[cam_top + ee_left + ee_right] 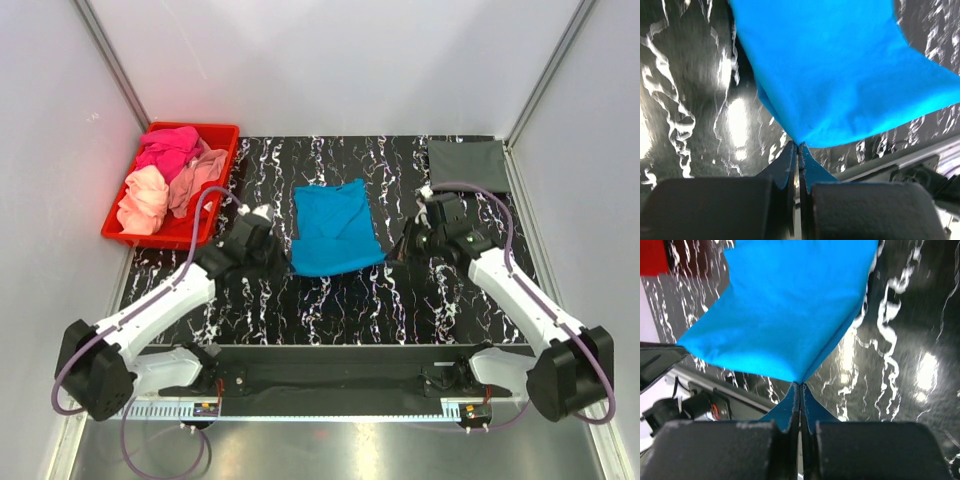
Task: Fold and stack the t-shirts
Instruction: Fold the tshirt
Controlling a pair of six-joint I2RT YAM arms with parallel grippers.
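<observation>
The bright blue t-shirt [333, 228] lies partly folded in the middle of the black marbled table. My left gripper [284, 256] is shut on its near left corner, and the left wrist view shows the jaws [798, 145] pinching the blue cloth [840, 65]. My right gripper [397, 249] is shut on its near right corner, and the right wrist view shows it [800, 385] closed on the cloth [790, 305]. A folded dark grey t-shirt [467, 164] lies at the back right. Hot pink [167, 150], peach [143, 200] and salmon [200, 172] shirts lie crumpled in the bin.
The red plastic bin [218, 135] stands at the back left corner; a piece of it shows in the right wrist view [652, 255]. White walls close the table in on three sides. A metal rail [330, 400] runs along the near edge.
</observation>
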